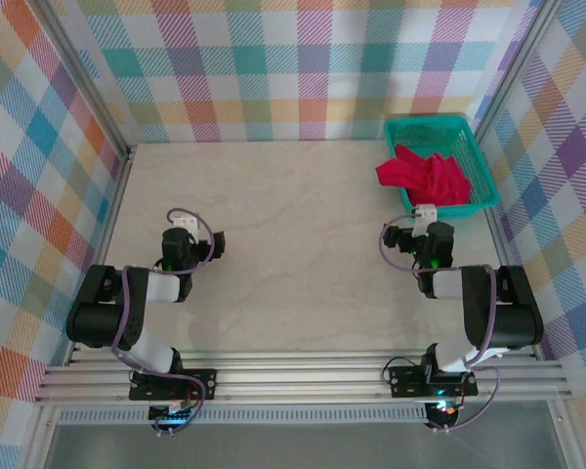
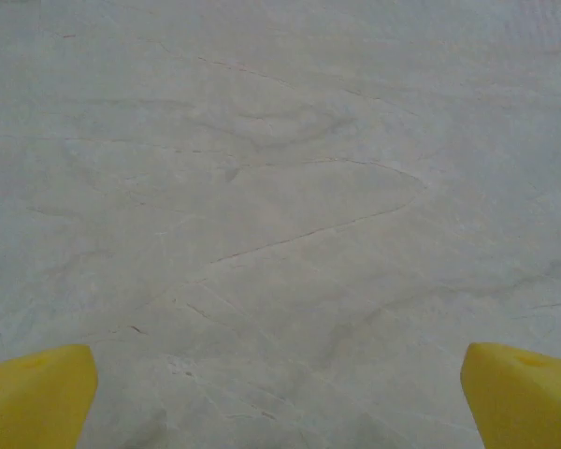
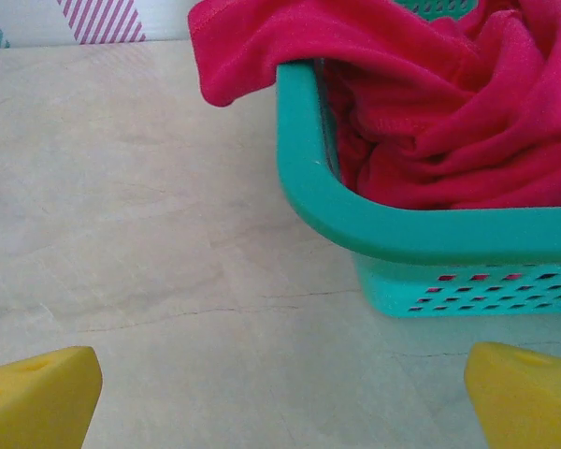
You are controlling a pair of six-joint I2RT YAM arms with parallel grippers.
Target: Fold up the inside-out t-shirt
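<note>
The inside-out t-shirt (image 1: 428,176) is a crumpled bright red heap in a teal basket (image 1: 484,186) at the back right, with one fold hanging over the basket's left rim. In the right wrist view the t-shirt (image 3: 430,84) bulges above the basket's near corner (image 3: 304,182). My right gripper (image 1: 425,217) hovers just in front of the basket, open, its yellow fingertips (image 3: 37,398) wide apart over bare table. My left gripper (image 1: 181,227) is on the left half of the table, open, with nothing between its yellow fingertips (image 2: 37,398).
The marble-patterned tabletop (image 1: 293,254) is walled by checked panels on three sides. An aluminium rail (image 1: 303,376) runs along the near edge by the arm bases.
</note>
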